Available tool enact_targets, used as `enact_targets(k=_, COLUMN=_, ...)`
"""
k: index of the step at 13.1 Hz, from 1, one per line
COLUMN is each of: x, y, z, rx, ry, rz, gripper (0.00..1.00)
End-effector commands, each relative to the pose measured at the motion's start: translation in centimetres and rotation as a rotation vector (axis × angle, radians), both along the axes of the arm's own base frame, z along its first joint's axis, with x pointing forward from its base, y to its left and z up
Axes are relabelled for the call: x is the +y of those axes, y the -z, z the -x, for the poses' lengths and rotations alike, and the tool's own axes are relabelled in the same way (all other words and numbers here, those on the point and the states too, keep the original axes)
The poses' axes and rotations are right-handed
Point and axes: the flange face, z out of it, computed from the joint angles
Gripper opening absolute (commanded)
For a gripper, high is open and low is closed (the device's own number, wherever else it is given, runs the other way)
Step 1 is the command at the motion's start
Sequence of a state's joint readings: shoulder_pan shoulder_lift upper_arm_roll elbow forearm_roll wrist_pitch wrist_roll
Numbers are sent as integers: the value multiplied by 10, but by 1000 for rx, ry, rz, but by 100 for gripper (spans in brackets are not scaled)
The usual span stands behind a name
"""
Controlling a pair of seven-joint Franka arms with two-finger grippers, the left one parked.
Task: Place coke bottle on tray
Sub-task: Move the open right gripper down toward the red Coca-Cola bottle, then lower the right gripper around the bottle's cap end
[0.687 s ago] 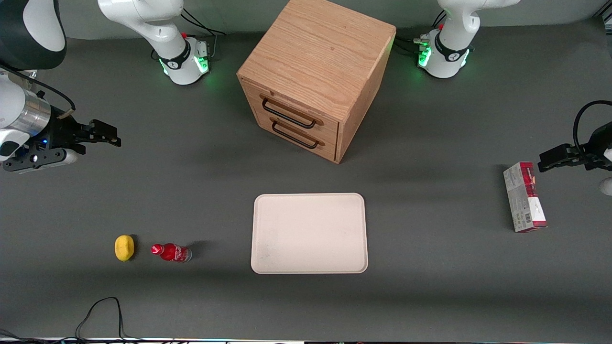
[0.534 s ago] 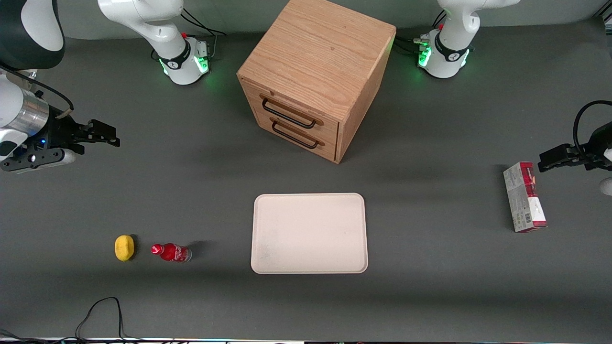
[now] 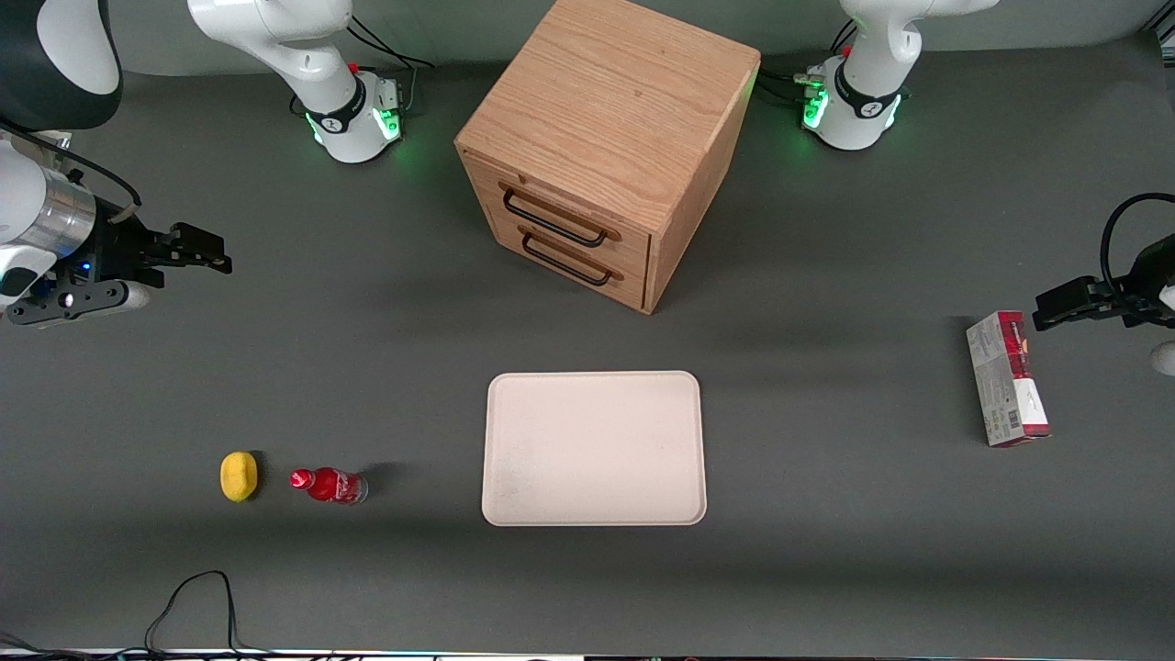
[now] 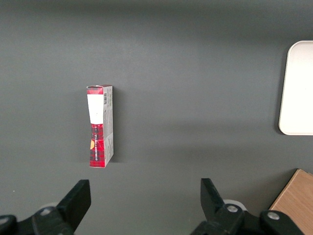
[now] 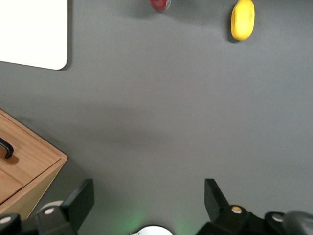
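The small red coke bottle lies on its side on the grey table beside a yellow lemon, toward the working arm's end. Only its edge shows in the right wrist view. The cream tray lies flat in front of the wooden drawer cabinet, nearer the front camera; its corner shows in the right wrist view. My gripper hovers high above the table at the working arm's end, farther from the front camera than the bottle. It is open and empty.
A wooden two-drawer cabinet stands at the table's middle, farther from the camera than the tray. A red-and-white carton box lies toward the parked arm's end. A black cable loops near the table's front edge.
My gripper has stayed essentially in place. The bottle, lemon and tray have not moved.
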State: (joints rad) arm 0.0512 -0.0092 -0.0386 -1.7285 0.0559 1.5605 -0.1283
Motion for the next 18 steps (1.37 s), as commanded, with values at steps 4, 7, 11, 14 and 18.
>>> enact_targets(k=4, x=1, y=-26, z=-13, rx=-15, ry=8, rz=52, gripper=100)
enact_targets(k=7, x=8, y=-22, z=-69, rx=-50, ry=58, rz=61, gripper=100)
enact_targets(k=11, x=51, y=18, z=-164, rx=-48, ry=164, rz=53, gripper=100)
enact_targets(k=14, x=54, y=34, z=-173, rx=-50, ry=152, rz=47, gripper=100)
enact_targets(k=18, x=62, y=75, z=-197, rx=-95, ry=149, rz=37, gripper=100)
